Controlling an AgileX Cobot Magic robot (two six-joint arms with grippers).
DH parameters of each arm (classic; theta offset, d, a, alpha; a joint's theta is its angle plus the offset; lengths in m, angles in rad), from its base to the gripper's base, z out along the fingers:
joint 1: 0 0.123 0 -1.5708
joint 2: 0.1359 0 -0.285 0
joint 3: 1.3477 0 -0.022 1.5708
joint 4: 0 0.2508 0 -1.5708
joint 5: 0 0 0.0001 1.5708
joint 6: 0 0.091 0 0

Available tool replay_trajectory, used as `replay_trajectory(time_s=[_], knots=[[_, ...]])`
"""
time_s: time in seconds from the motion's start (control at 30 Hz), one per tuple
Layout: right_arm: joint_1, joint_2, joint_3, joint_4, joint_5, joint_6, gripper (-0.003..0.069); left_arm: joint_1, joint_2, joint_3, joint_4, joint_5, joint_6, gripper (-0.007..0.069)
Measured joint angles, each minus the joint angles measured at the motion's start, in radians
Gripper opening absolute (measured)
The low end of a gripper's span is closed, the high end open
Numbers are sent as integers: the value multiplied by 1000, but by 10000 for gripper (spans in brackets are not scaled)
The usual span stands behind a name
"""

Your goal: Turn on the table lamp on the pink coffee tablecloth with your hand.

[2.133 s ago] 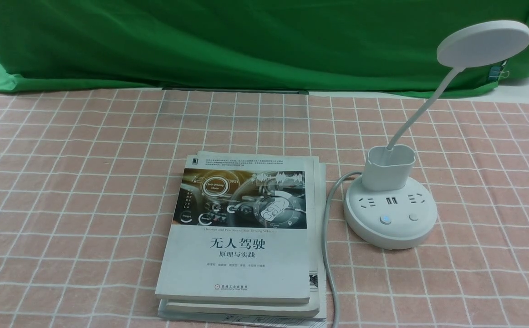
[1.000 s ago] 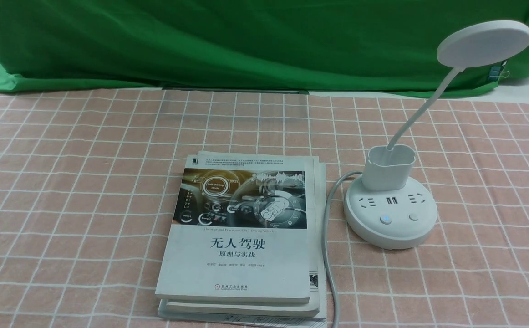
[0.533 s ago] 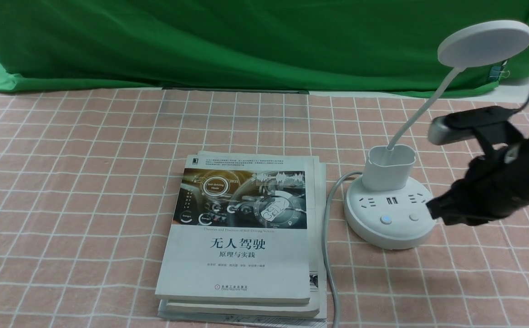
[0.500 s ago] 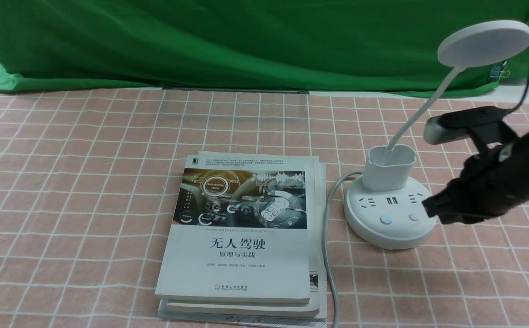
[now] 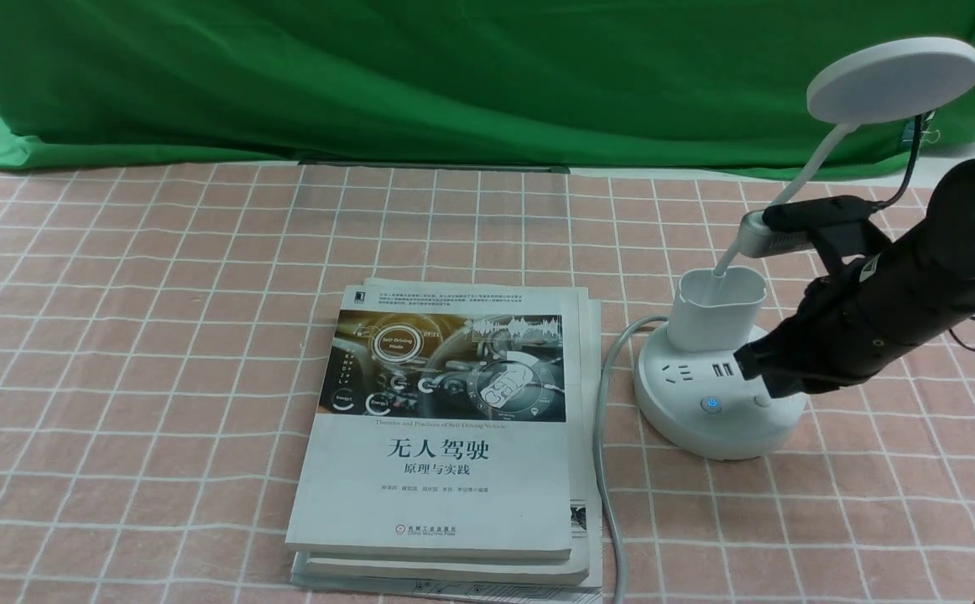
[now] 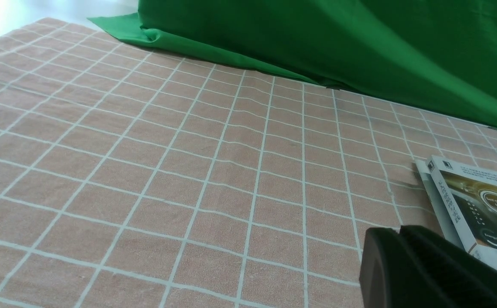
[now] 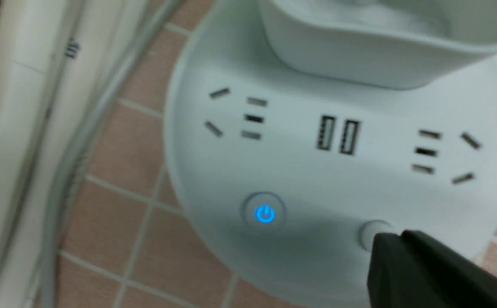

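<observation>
Spread nearest is the pink coffee tablecloth (image 5: 160, 335); books (image 5: 445, 436) lie left of the right hand (image 5: 756, 373). Pressed together, its tip sits at the plain button (image 7: 369, 234) on the table lamp (image 5: 710, 323); green backdrop (image 5: 454, 75) hangs beyond.

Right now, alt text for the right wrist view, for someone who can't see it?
The black right gripper sits at the plain button on the lamp's white base, beside a glowing blue power button. Pink cloth and grey cord lie alongside.

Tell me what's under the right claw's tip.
On the lamp base, the plain round button, half covered by the shut claw. Whether they touch is hidden. The lit blue button sits clear beside it.
</observation>
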Motion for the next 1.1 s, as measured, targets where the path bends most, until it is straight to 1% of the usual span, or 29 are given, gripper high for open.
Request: replay_trajectory(time_s=[0.07,0.5,0.73,0.93,1.07,1.1], knots=[[1,2,0,19,0,-13,55,0,0,0,0,0,0,19],[1,69,-8,25,-29,-19,55,0,0,0,0,0,1,19],[1,66,-11,26,-28,-20,55,0,0,0,0,0,0,19],[1,-30,-5,25,-11,-20,55,0,0,0,0,0,0,19],[1,-108,-5,25,43,-20,55,0,0,0,0,0,0,19],[1,-136,1,25,79,-20,55,0,0,0,0,0,0,19]])
